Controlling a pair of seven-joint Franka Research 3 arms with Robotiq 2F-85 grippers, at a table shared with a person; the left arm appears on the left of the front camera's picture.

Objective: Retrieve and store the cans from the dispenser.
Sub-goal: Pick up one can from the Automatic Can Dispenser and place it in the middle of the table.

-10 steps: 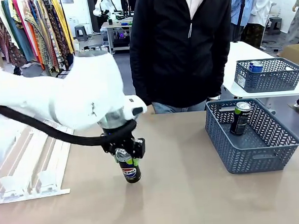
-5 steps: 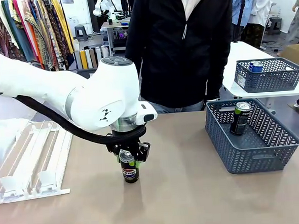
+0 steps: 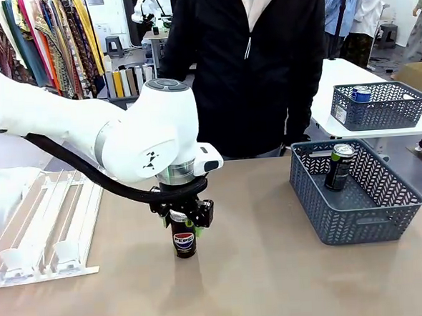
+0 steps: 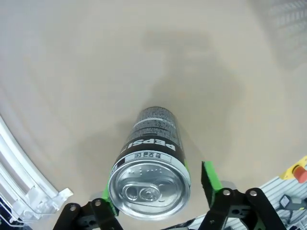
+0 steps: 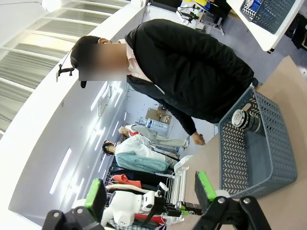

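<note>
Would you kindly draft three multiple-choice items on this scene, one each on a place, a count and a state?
1. Where does the Pepsi can stand?
A. In the near basket
B. On the table
C. On the white rack

2. How many cans are in the near basket?
A. None
B. One
C. Three

3. How is the left claw?
A. Open around the Pepsi can
B. Clamped shut on it
C. Far from it, over the rack

Answers: 1 B, it stands upright on the bare tan table. 2 B, one dark can leans inside. 3 A, the left wrist view shows a gap between one green pad and the can.
</note>
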